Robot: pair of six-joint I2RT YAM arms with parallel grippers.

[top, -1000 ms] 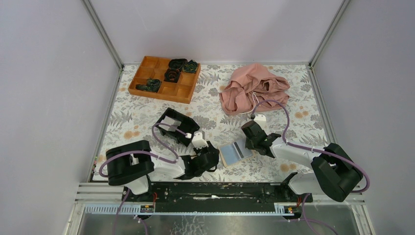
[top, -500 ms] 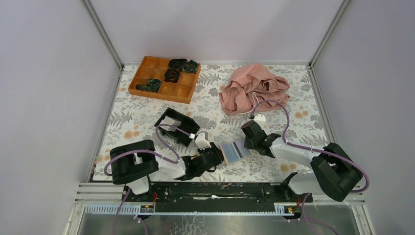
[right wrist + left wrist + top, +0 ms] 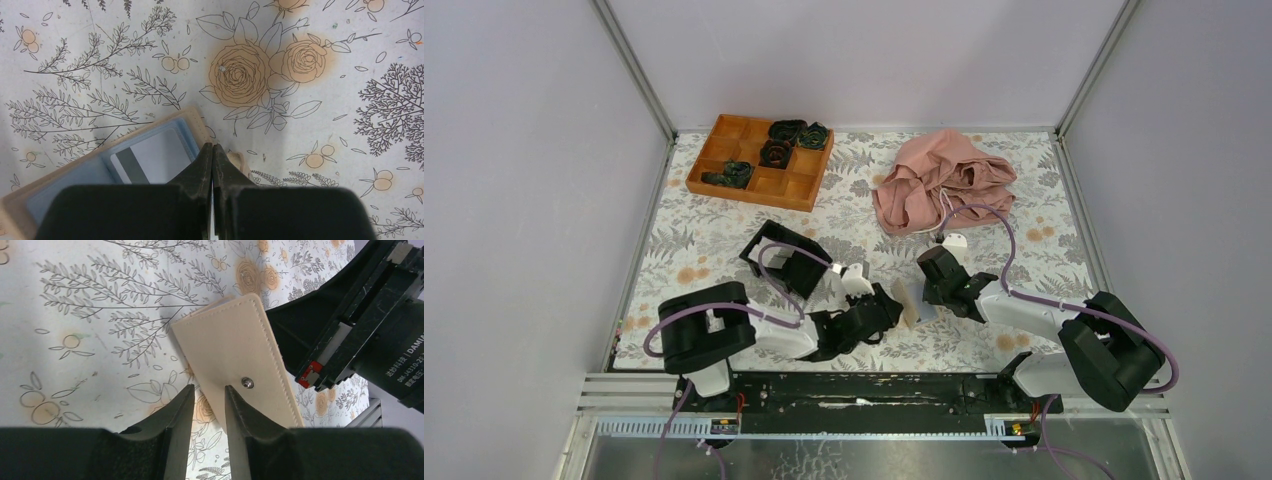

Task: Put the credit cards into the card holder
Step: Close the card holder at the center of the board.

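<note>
Left of the card holder, black box sits behind left hand.

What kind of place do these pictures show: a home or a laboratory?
Probably a laboratory test cell: plain grey walls in a metal frame enclose the table, and the left arm and right arm are bolted to a rail.

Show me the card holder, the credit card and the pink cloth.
card holder (image 3: pixel 235 340), left wrist view, tan stitched outer face
credit card (image 3: pixel 160 150), right wrist view, pale face beside its stripe
pink cloth (image 3: pixel 939 180), top external view, middle of the heap
</note>
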